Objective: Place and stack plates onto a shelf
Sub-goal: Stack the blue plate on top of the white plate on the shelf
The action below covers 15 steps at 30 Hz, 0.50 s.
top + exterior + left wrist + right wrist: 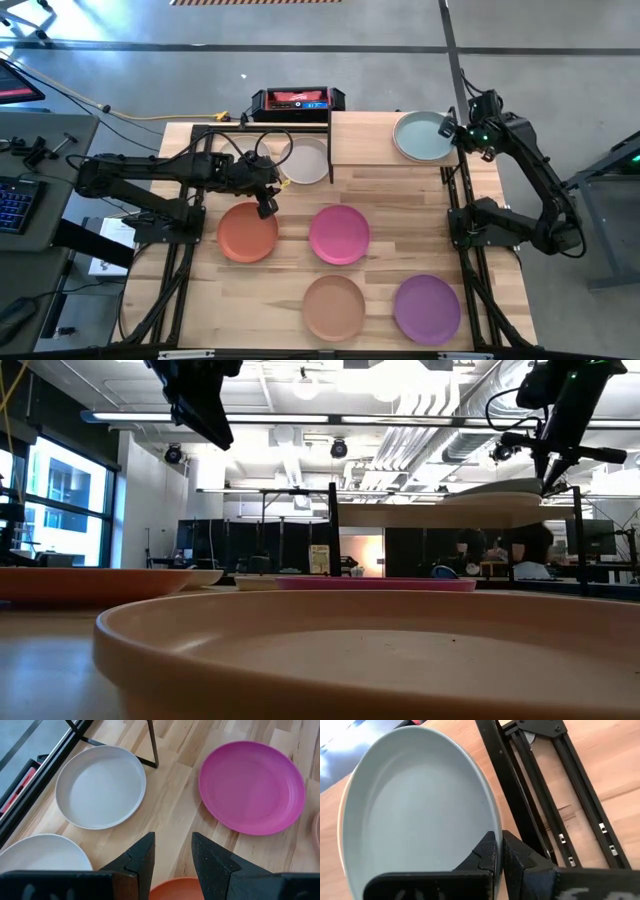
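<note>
Teal plate (415, 815) rim sits pinched between the two dark fingers of my right gripper (499, 851), jaws closed on its edge. In the high view this right gripper (457, 131) is at the upper right of the frame, and the plate (424, 135) lies over the right end of the shelf (370, 128), the small light-wood board on black posts at the top centre. In the low view the same plate (495, 492) shows edge-on at the upper right, on top of the shelf board (400, 515), with my gripper (550, 475) coming down onto it.

My left gripper (172, 852) hangs with its fingers parted and nothing between them. In the high view it (266, 205) is left of centre, above the upper edge of the orange-red plate (248, 232). Its wrist camera shows an off-white plate (101, 786) at the upper left, a second off-white plate (42, 852) at the lower left, and the magenta plate (251, 786) at the upper right, all flat on the table (175, 800).

Further out in the high view, the magenta plate (339, 233) lies mid-table, the tan plate (334, 307) below it, and the purple plate (427, 308) at the lower right. Two pale plates sit by the shelf's left side, partly under my left arm.
</note>
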Available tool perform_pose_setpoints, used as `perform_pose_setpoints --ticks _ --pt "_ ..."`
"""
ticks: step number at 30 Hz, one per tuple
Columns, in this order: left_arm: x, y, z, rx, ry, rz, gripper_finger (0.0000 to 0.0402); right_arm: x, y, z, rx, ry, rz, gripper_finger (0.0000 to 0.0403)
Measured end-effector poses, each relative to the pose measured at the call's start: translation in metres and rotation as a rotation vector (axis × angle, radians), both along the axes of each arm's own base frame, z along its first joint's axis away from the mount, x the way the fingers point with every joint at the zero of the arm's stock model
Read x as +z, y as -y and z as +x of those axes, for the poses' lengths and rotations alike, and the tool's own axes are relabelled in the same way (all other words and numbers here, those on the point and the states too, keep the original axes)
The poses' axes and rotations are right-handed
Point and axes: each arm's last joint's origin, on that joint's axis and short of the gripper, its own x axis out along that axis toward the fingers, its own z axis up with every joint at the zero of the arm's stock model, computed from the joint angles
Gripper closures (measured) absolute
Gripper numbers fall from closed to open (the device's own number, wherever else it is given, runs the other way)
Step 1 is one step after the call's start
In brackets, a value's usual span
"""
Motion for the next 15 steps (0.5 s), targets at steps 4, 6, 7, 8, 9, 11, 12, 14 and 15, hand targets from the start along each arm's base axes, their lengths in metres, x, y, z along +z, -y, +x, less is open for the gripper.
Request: perform_pose_setpoints --ticks 4,6,7,8,9,11,12,14,15 --pt "0.0000 -0.0001 0.0000 0.000 0.000 0.000 0.0284 0.0006 0.0007 0.0009 0.012 0.020 -0.006 0.0402" --pt "0.0000 -0.0001 0.0000 0.000 0.000 0.000 0.0284 0.0008 0.0009 0.0014 0.026 0.029 -0.008 0.0402" --pt "0.0000 -0.0001 0.0000 0.000 0.000 0.000 0.0284 0.0008 0.0009 0.0014 0.026 0.030 -0.008 0.0402" --pt "0.0000 0.0000 0.0000 0.000 0.000 0.000 0.0284 0.0008 0.0009 0.0013 0.026 0.029 -0.008 0.0402" --pt "0.0000 0.0000 0.0000 0.000 0.000 0.000 0.0284 0.0008 0.0010 0.0012 0.023 0.026 -0.009 0.0402" --pt "0.0000 -0.0001 0.0000 0.000 0.000 0.001 0.0284 0.0008 0.0011 0.0008 0.005 0.019 -0.010 0.0402" --pt "0.0000 -0.0001 0.0000 0.000 0.000 0.001 0.0284 0.0008 0.0012 0.0007 0.001 0.022 -0.010 0.0402" --pt "0.0000 0.0000 0.0000 0.000 0.000 0.001 0.0284 0.0008 0.0011 0.0007 0.001 0.022 -0.009 0.0402" --pt "0.0000 0.0000 0.0000 0.000 0.000 0.001 0.0284 0.0008 0.0010 0.0008 0.001 0.022 -0.009 0.0402"
